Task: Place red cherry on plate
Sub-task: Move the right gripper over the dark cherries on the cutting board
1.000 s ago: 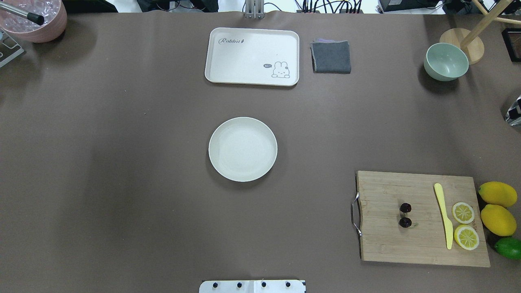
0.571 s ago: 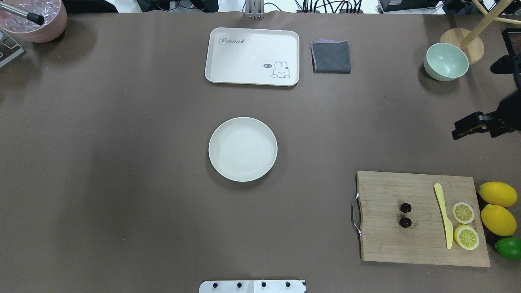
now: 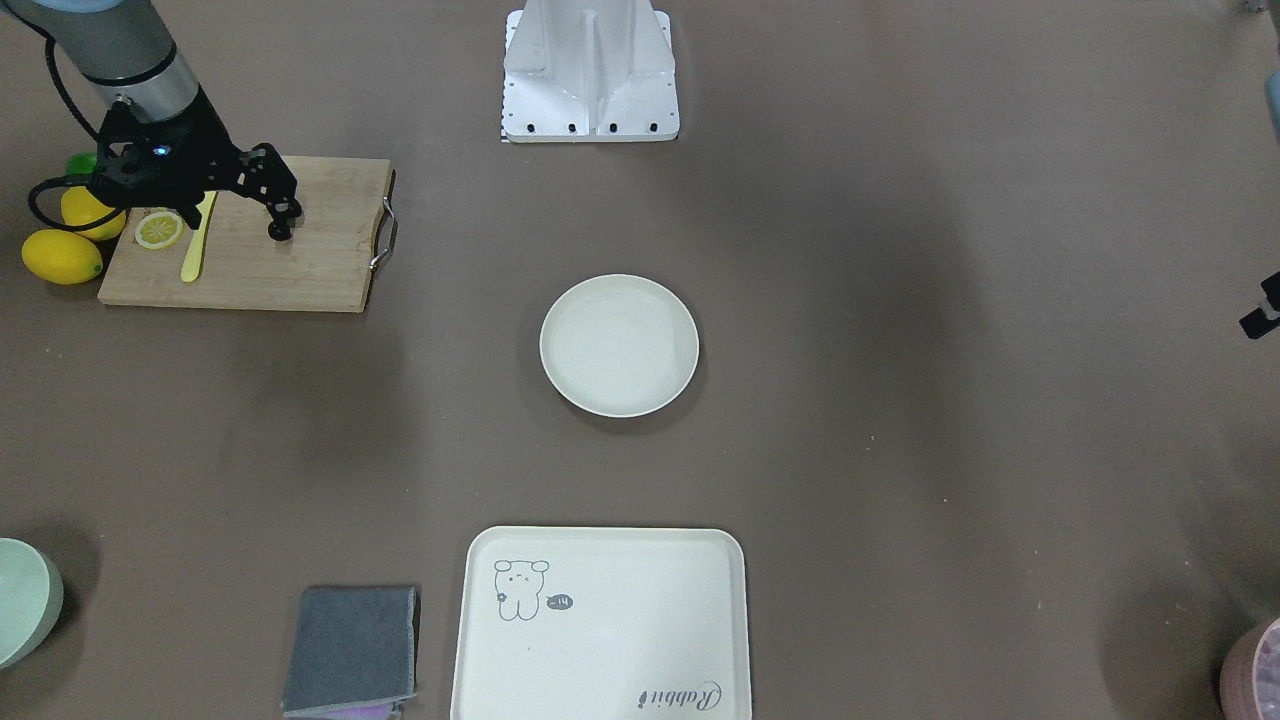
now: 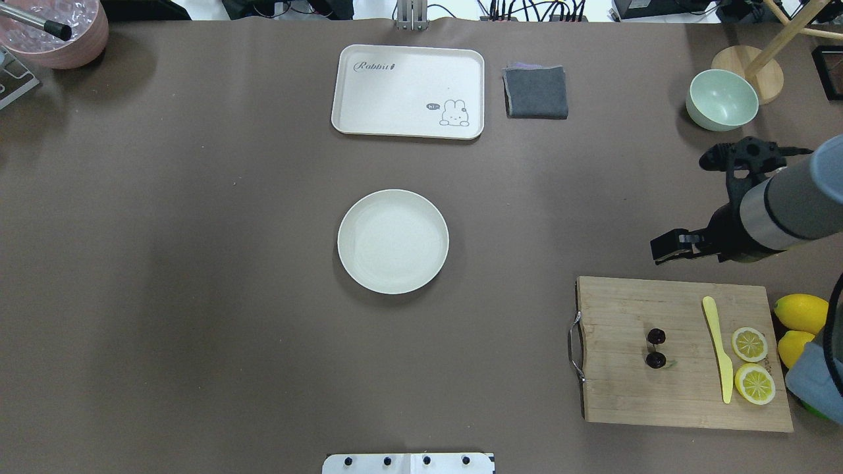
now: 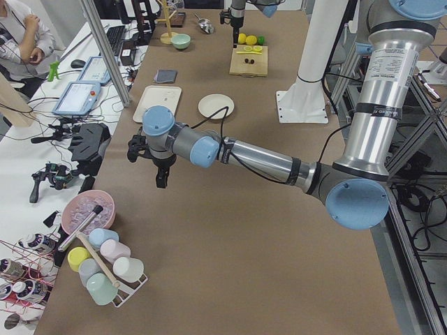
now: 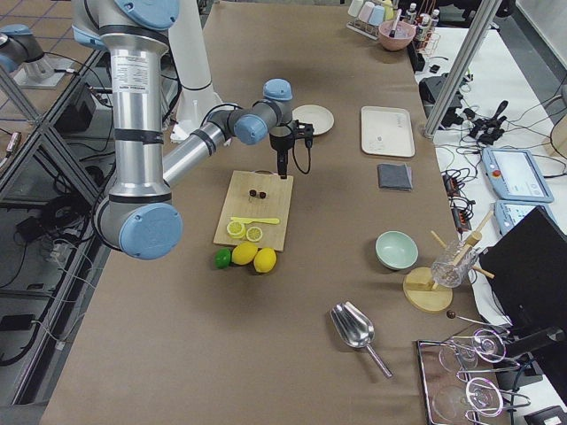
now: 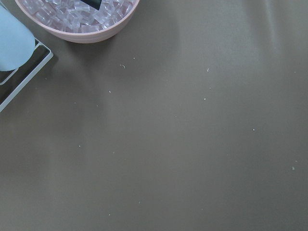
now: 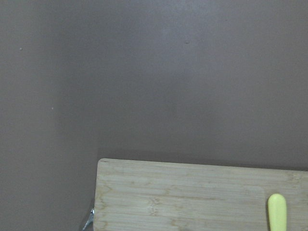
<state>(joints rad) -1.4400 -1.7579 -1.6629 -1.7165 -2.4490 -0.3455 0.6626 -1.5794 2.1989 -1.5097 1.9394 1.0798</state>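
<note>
The red cherry (image 4: 656, 359), a dark joined pair, lies on the wooden cutting board (image 4: 625, 395) at the near right, also seen as the cherry (image 6: 258, 192). The off-white plate (image 4: 393, 241) sits bare at the table's middle, far to the cherry's left. My right gripper (image 4: 660, 251) hangs above the table just past the board's far edge, apart from the cherry; its fingers are open and hold nothing. In the exterior left view my left gripper (image 5: 162, 174) hovers over bare table near the pink bowl, empty, and I cannot tell whether it is open or closed.
On the board lie a yellow knife (image 4: 718, 349) and two lemon halves (image 4: 751, 363); whole lemons (image 4: 800, 313) sit beside it. At the back stand a green bowl (image 4: 722, 100), a grey cloth (image 4: 536, 92), a cream tray (image 4: 408, 91) and a pink bowl of ice (image 4: 53, 33).
My right arm has come in from the right edge and swung left and nearer, its gripper now by the board's far edge. The cherry and plate have not moved.
</note>
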